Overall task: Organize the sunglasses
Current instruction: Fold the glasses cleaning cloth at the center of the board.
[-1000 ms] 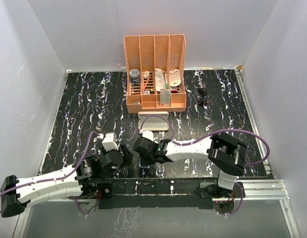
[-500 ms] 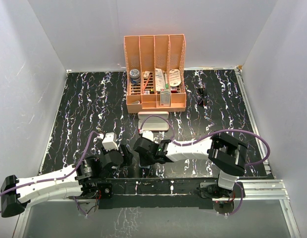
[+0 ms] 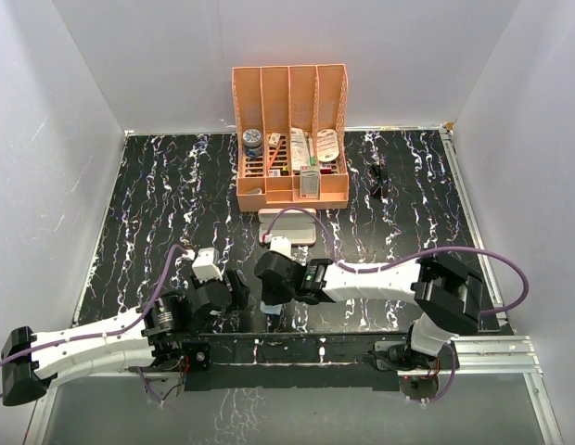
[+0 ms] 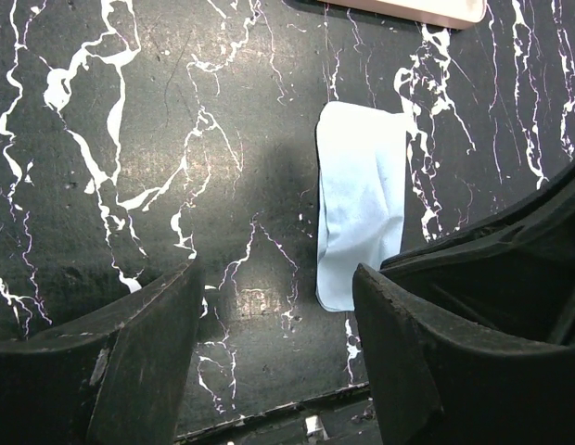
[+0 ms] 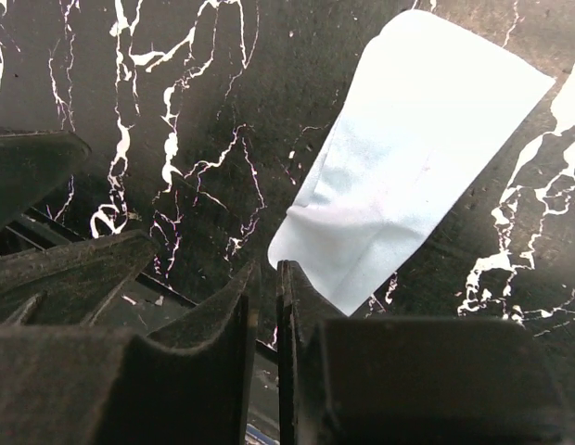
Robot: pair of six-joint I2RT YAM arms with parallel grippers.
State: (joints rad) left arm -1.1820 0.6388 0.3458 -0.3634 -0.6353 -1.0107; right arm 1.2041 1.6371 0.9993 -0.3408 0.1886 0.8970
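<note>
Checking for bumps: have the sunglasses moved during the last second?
No. The sunglasses sit at the same spot, right of the orange organizer.

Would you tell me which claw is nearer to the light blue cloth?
Right. The right claw hangs right at a corner of the light blue cloth, nearly closed; the left claw sits open, off to the cloth's left.

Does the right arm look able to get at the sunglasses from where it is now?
Probably yes: the sunglasses lie alone right of the organizer, with bare table between them and the right arm.
</note>
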